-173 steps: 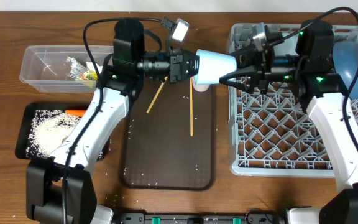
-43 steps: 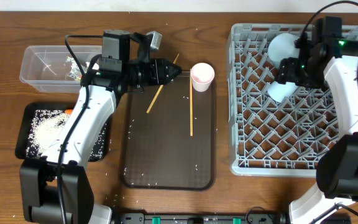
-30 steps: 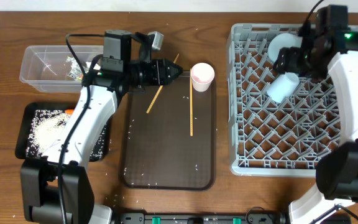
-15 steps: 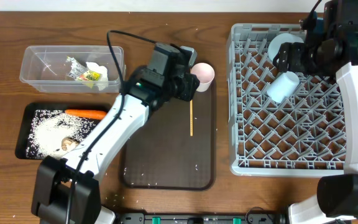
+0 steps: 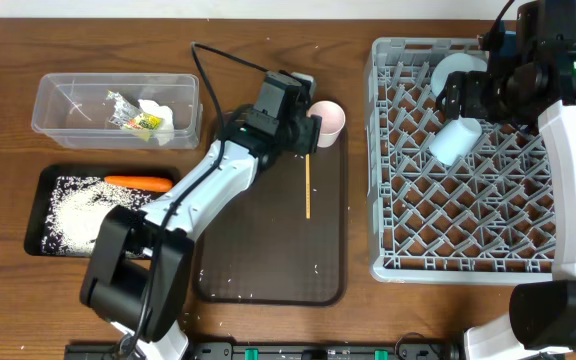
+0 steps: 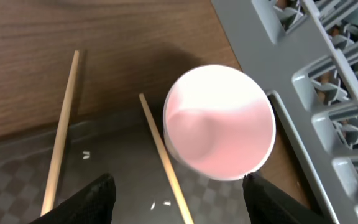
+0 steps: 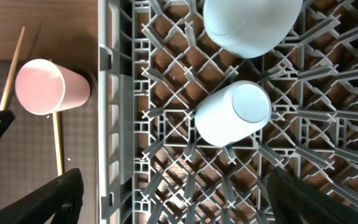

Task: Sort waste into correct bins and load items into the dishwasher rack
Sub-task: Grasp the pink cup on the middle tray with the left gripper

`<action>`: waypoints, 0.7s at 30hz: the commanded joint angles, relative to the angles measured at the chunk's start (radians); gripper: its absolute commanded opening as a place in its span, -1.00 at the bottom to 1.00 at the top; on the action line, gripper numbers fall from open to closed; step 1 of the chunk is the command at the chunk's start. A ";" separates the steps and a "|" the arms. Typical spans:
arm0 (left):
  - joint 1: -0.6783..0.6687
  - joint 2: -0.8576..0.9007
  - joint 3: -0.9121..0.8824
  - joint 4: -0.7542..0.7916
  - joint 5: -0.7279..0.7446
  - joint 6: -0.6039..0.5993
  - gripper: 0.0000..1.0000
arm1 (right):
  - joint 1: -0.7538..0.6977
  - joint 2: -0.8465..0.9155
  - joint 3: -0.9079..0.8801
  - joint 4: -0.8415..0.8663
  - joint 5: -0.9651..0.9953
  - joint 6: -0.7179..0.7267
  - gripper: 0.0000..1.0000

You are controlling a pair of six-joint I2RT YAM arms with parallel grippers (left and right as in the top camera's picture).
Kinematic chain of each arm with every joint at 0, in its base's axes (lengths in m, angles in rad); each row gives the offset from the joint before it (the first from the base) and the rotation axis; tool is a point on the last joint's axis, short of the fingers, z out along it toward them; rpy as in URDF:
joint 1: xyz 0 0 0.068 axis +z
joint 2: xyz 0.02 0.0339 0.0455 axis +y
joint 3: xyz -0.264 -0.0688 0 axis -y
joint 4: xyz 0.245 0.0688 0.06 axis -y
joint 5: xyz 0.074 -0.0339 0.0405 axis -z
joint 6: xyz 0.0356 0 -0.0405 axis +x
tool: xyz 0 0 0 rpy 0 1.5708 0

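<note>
Left wrist: jaws wide, empty, near pale pink cup (image 6: 219,121).

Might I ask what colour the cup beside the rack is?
The cup is pale pink, clearest in the left wrist view.

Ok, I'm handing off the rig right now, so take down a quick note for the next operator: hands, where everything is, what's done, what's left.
Left hand: open, at the pink cup, not gripping it.
Right hand: open, empty, above the rack.
Done: light-blue cup and small bowl in the rack; rice and carrot in the black tray; wrappers and tissue in the clear tub.
Left: pink cup and both chopsticks, at the far end of the brown tray, go into the rack.
</note>
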 commanded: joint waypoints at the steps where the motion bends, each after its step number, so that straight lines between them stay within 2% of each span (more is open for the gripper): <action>1: 0.002 0.018 0.001 0.018 0.010 -0.005 0.33 | 0.010 -0.008 0.013 -0.006 0.000 -0.018 0.75; 9: 0.000 0.093 0.001 0.060 0.037 -0.010 0.29 | 0.010 -0.008 0.013 -0.008 0.000 -0.018 0.75; 12: 0.000 0.109 0.001 0.068 0.037 -0.025 -0.03 | 0.010 -0.008 0.013 -0.009 0.000 -0.018 0.75; 15: 0.000 0.110 0.001 0.066 0.036 -0.027 -0.20 | 0.010 -0.008 0.013 -0.008 0.002 -0.018 0.75; 18: 0.000 0.110 0.001 0.064 0.036 -0.031 -0.52 | 0.010 -0.008 0.013 -0.008 0.011 -0.018 0.75; 19: 0.000 0.110 0.001 0.063 0.036 -0.038 -0.55 | 0.010 -0.008 0.013 -0.008 0.012 -0.018 0.75; 21: 0.001 0.109 0.001 0.061 0.036 -0.059 -0.82 | 0.010 -0.008 0.013 -0.009 0.022 -0.018 0.76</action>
